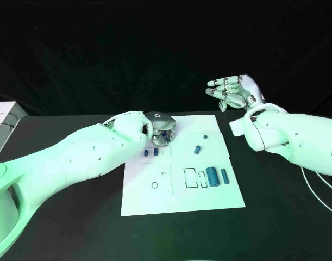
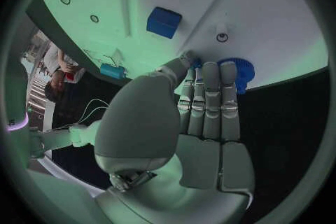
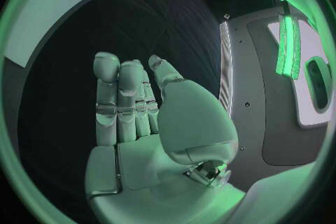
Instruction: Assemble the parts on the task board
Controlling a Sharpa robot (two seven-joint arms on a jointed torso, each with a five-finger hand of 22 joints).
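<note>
Left hand: the left hand (image 1: 160,126) is down over the far left corner of the task board (image 1: 183,196); its fingers (image 2: 209,87) lie straight and side by side, tips on the board against a round blue toothed part (image 2: 237,71). Whether it grips that part or only touches it, I cannot tell.
Left wrist view adds: the toothed part itself, half hidden behind the fingertips at the board's edge, which the head view hides under the hand. Just beyond the fingertips it shows a small peg hole (image 2: 222,37) and two blue blocks (image 2: 164,22), one farther off than the other.
Right hand: the right hand (image 1: 235,92) is raised off the table, well beyond the board's far right corner, fingers held together, holding nothing.
Right wrist view adds: the right palm and fingers (image 3: 119,102) plainly bare against the dark table.
Parts in the head view: two small pieces (image 1: 151,154) just near the left hand on its near side; a slim piece (image 1: 198,149) beside it toward the right hand; two cylinders (image 1: 212,176) lying on their sides in the board's lower right, next to a rectangular outline (image 1: 190,178).
</note>
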